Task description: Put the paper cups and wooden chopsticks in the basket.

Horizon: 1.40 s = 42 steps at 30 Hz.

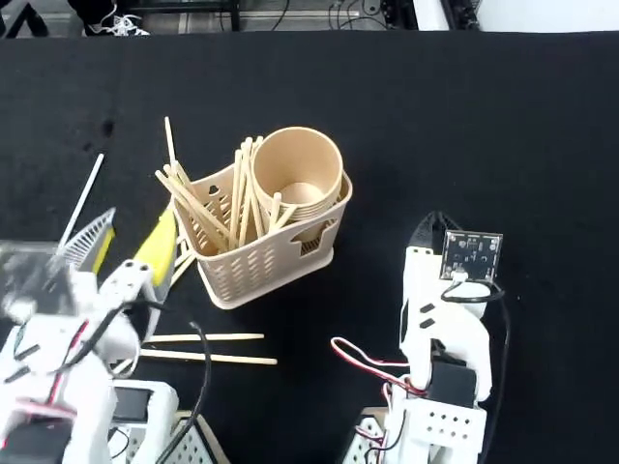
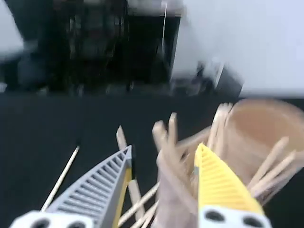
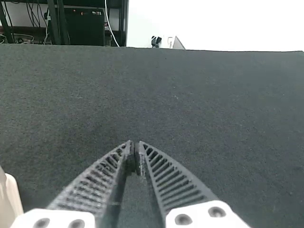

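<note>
Done: cups (image 1: 297, 169), many chopsticks (image 1: 208, 208) in basket (image 1: 261, 266).
Remaining: loose chopsticks (image 1: 208, 348) on desk (image 1: 484, 126).
Left hand (image 2: 164, 149): apart.
Right hand (image 3: 134, 147): together, empty.

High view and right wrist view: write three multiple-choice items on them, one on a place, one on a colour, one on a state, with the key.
1. Where are the paper cups?
A. stacked in the basket
B. lying on the floor
C. in a person's hand

2. What colour is the basket?
A. red
B. cream
C. blue

3. How is the right gripper?
A. wide open
B. shut on a cup
C. shut, holding nothing

Key: 1 A, the cups stand within the basket's walls; 2 B, its slotted walls are cream; 3 C, its jaws meet over the bare black table.
</note>
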Motion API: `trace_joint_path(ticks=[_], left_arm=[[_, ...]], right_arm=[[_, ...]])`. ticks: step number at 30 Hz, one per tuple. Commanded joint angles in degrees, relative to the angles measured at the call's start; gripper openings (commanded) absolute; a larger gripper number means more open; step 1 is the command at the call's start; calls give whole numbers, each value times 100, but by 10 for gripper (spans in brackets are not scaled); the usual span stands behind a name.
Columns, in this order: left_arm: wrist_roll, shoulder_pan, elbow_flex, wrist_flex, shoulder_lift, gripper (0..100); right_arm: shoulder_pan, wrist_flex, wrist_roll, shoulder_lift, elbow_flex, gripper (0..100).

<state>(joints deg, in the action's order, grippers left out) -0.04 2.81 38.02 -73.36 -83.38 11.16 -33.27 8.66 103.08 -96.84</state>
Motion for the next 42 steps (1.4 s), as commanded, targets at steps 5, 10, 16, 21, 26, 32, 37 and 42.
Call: trace_joint_path(ticks=[5,10,16,21,26,32,37,42], left_arm=[[-1793,1578,-462,-1037,2716,216],[-2760,2501,-453,-905,3938,216],[-3604,3380,-470,334,4914,216],[-3921,3336,-760,756,6119,216],[-3868,3424,-2176,580,7666,216],[-3877,3266,-4295,-35,9521,216],[-3877,3169,-6387,-870,10954,216],[-3868,3108,-8295,-1503,12316,216]], right_arm=[[-53,26,53,259,48,13],[-53,26,53,259,48,13],[-53,26,53,259,48,13],[-53,26,53,259,48,13],[-53,26,53,259,48,13],[-53,26,53,259,48,13],[-53,26,53,259,48,13],[-53,26,53,259,48,13]])
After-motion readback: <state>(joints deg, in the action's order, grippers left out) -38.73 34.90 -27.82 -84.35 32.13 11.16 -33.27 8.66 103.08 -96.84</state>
